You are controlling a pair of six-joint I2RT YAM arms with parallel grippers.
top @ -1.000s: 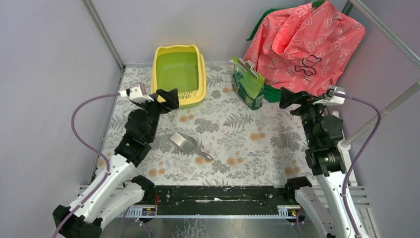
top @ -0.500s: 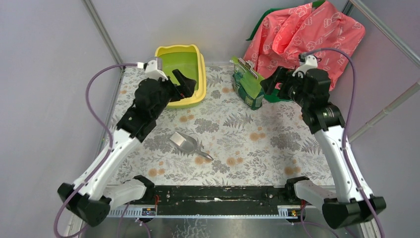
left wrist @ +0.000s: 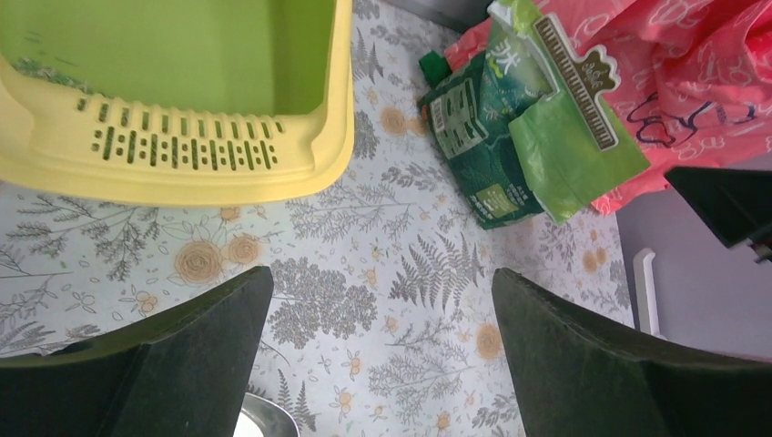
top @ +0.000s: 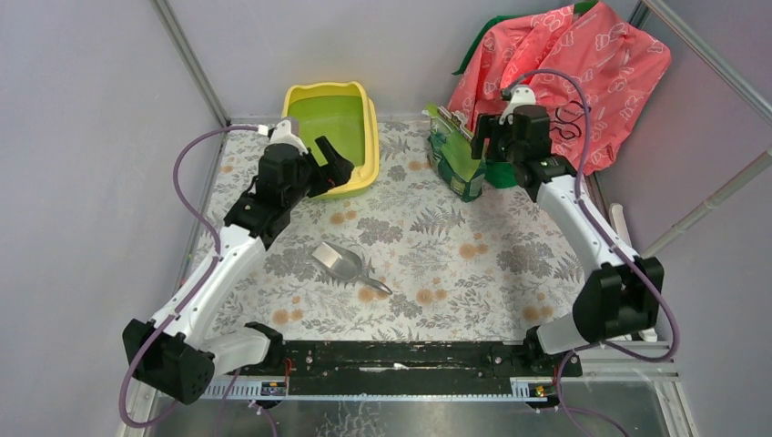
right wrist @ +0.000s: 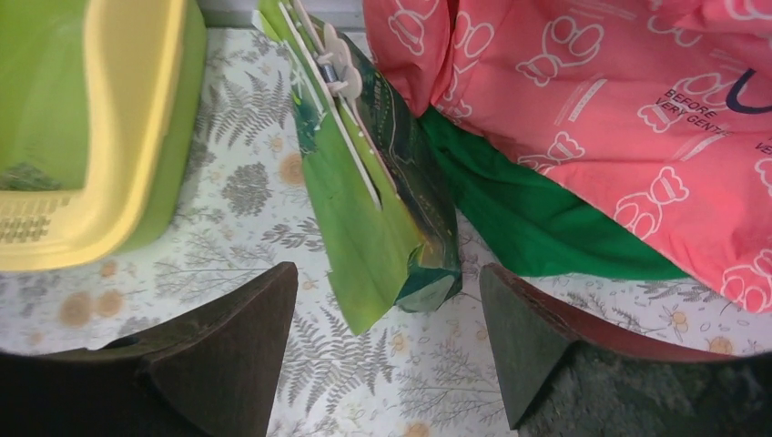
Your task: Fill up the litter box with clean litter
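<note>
Left gripper: jaws spread wide with nothing between them, hovering over the floral mat just in front of the litter box's slotted lip.
Right gripper: jaws well apart and holding nothing, poised above the green litter bag, whose lower end shows between the fingers; no contact can be seen.
Litter box: yellow tray at the far left of the mat, slotted lip facing the arms. Its green floor is almost bare, with only a small grainy patch beside the lip.
Green litter bag: stands tilted to the right of the box, apart from it, its top held shut by a white clip.
Metal scoop: lies mid-mat, clear of both arms.
Pink printed bag: slumped in the far right corner behind the litter bag, with green fabric beneath it.
</note>
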